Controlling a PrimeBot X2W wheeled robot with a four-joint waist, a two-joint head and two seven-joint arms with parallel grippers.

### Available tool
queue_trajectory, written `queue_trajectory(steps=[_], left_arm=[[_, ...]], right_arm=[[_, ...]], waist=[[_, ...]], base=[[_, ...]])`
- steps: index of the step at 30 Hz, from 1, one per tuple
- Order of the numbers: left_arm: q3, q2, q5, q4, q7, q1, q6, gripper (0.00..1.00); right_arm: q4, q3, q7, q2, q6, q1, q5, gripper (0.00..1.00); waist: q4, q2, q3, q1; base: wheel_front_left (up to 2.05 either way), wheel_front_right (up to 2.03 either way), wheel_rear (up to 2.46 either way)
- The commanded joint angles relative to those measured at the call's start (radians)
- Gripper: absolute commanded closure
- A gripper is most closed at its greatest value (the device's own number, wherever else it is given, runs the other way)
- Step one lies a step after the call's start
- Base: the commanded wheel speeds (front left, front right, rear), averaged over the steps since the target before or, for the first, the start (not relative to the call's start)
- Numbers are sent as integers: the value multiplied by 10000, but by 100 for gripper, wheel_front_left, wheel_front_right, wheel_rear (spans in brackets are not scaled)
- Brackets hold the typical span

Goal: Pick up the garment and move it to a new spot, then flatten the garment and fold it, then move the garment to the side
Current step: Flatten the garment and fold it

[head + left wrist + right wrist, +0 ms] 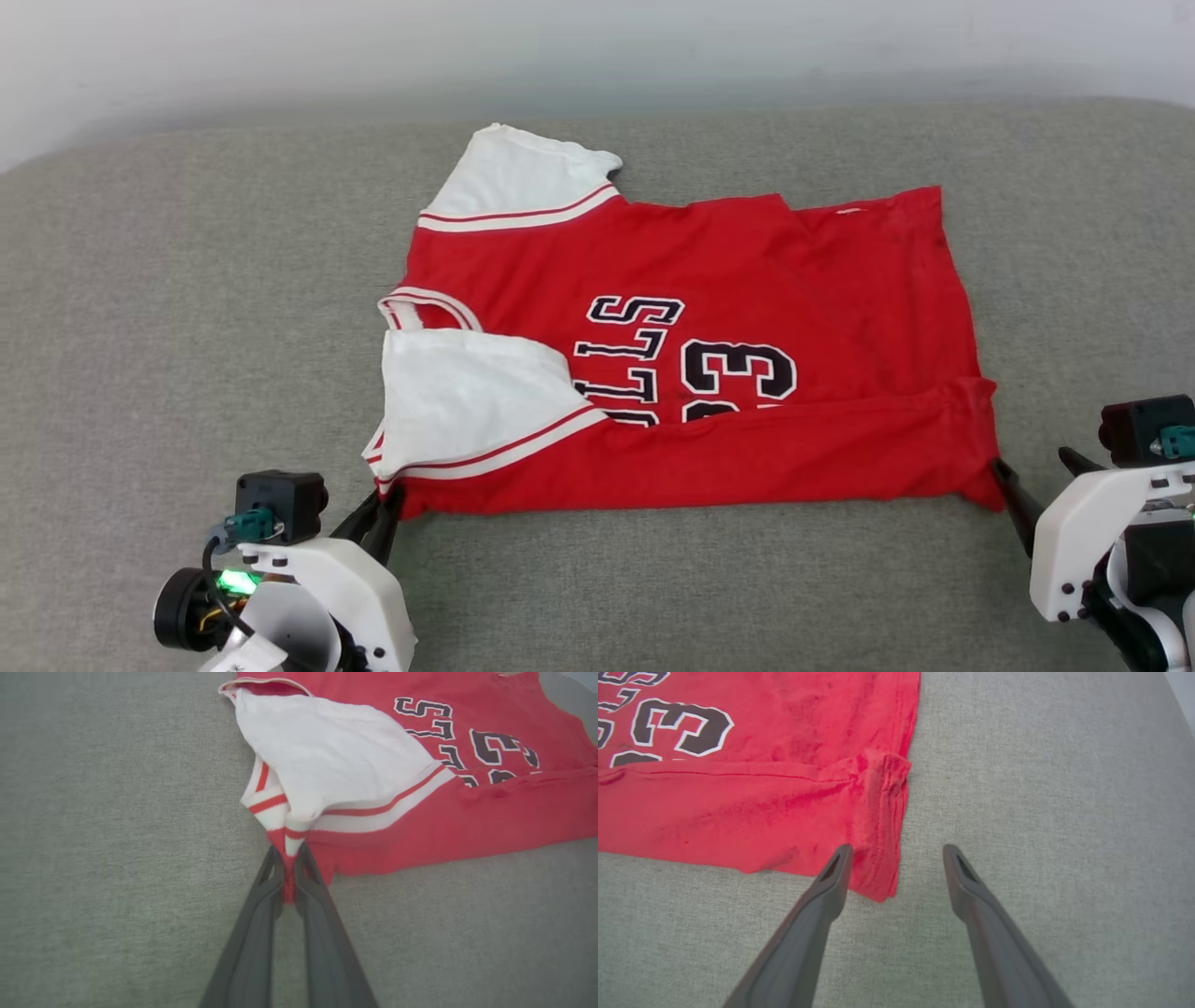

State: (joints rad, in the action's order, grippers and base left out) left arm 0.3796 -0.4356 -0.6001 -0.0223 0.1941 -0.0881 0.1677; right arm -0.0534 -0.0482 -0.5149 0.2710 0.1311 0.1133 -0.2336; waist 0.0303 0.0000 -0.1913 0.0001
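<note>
A grey woven cushioned surface carries the red jersey, spread sideways at its middle with the near long edge folded up over part of the black lettering and the near white sleeve lying on top. The left gripper is pinched tight on the striped sleeve corner at the jersey's near left end. The right gripper stands wide apart at the near right hem corner – one finger at the red cloth, the other over bare grey fabric.
</note>
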Motion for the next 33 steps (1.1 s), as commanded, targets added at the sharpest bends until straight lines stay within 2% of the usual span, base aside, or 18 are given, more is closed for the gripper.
queue_trajectory(steps=[1,8,16,17,18,19,20,28,33], left_arm=[[16,-127,118,313,62,82,87,100],[199,-273,255,1294,389,155,153,100],[399,-271,176,1463,622,158,120,100],[447,-313,192,1424,673,148,84,100],[477,-328,169,1389,723,135,54,100],[498,-350,154,1359,758,107,4,100],[518,-397,177,1315,811,71,-6,100],[723,-628,-86,881,1159,471,-259,100],[754,-815,-261,677,1216,1103,-197,100]], right_arm=[[-233,-119,-117,-71,-8,224,134,0],[-1181,-613,-477,-445,-8,622,635,0],[-2360,-447,-669,-638,-6,731,826,0],[-2543,-410,-696,-682,-6,737,714,22],[-2692,-343,-735,-696,-6,724,665,59],[-2817,-238,-763,-632,-5,698,685,86],[-2928,-179,-733,-571,-5,715,687,100],[-3021,-374,-322,-309,-13,753,395,100],[-2531,-413,-609,-38,-11,316,38,100]], waist=[[-131,0,-42,-1],[-465,0,-349,-1],[-645,0,-600,-1],[-658,0,-611,-1],[-678,0,-613,-1],[-702,0,-612,-1],[-720,0,-604,-1],[-699,0,127,-1],[-626,0,865,-1]], base=[[0,0,0],[0,0,0],[0,0,0],[0,0,0],[0,0,0],[0,0,0],[0,0,0],[0,0,0],[0,0,0]])
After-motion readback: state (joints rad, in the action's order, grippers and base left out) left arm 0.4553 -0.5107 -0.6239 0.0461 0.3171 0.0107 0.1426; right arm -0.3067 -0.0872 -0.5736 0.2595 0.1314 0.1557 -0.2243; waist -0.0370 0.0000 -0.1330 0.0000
